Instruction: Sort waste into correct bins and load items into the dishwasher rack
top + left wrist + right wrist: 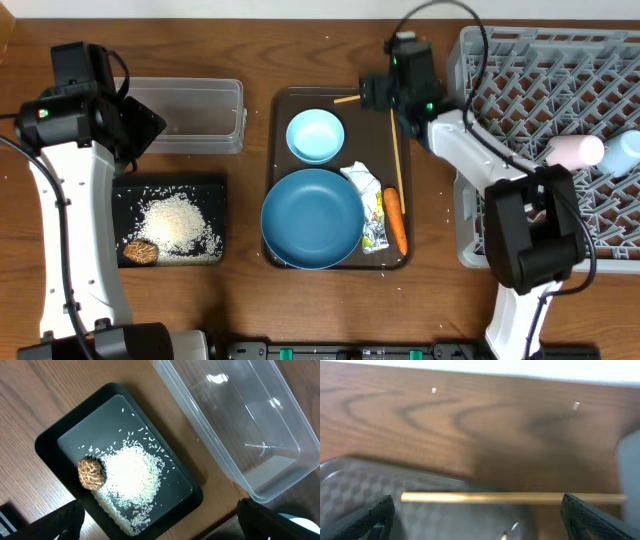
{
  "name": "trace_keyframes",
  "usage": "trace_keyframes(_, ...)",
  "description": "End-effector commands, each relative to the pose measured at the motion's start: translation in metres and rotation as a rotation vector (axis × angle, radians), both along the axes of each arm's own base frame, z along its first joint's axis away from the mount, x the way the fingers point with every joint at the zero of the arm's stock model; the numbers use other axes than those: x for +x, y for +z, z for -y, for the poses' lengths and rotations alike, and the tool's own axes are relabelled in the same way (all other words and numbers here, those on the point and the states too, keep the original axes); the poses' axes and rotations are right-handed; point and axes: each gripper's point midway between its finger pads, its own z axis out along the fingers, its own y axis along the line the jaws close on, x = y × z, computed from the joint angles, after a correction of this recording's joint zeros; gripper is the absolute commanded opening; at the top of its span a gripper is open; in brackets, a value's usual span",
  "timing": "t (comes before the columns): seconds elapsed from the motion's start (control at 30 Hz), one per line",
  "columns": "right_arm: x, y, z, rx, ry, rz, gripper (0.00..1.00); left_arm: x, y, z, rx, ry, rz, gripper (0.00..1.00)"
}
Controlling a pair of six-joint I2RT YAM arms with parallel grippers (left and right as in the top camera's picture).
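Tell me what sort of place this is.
Probably a dish-clearing station on a wooden table. The signs are a grey dishwasher rack with cups in it, a brown serving tray carrying a dark-blue plate and a carrot, and a black tray holding loose rice.

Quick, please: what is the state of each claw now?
Left claw: open, empty.
Right claw: open, holding nothing; a chopstick lies just beyond its tips.

The clear plastic tub [240, 415] is glossy, the black tray [100, 420] smooth, the table [470, 420] wood-grained, the chopstick [510, 497] pale wood.
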Motion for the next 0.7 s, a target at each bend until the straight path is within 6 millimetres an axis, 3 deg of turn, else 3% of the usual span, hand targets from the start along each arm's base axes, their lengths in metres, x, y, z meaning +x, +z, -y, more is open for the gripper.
trace_keyframes(0.0, 0.025, 0.016, 0.021, -0.070, -0.038, 0.015, 0.99, -0.001, 0.009, -0.002, 0.009, 0.020, 0.026, 0.98)
trace_keyframes(0.23, 0.018, 0.020, 0.034, 0.110, -0.225, -0.232, 0.99, -0.001, 0.009, -0.002, 0.009, 0.020, 0.026, 0.98)
trace_keyframes(0.4, 0.014, 0.038, 0.037, 0.229, -0.315, -0.283, 0.99, -0.001, 0.009, -0.002, 0.009, 0.020, 0.026, 0.98)
trace_keyframes(0.5, 0.020, 0.050, 0.018, 0.319, -0.236, -0.271, 0.99, -0.001, 0.009, -0.002, 0.009, 0.020, 0.026, 0.98)
trace_keyframes(0.6, 0.008, 0.053, -0.011, 0.427, -0.106, -0.342, 0.99, -0.001, 0.009, -0.002, 0.009, 0.020, 0.026, 0.98)
trace_keyframes(0.67, 0.007, 0.051, -0.013, 0.430, -0.102, -0.347, 0.99, -0.001, 0.009, -0.002, 0.009, 0.020, 0.026, 0.98)
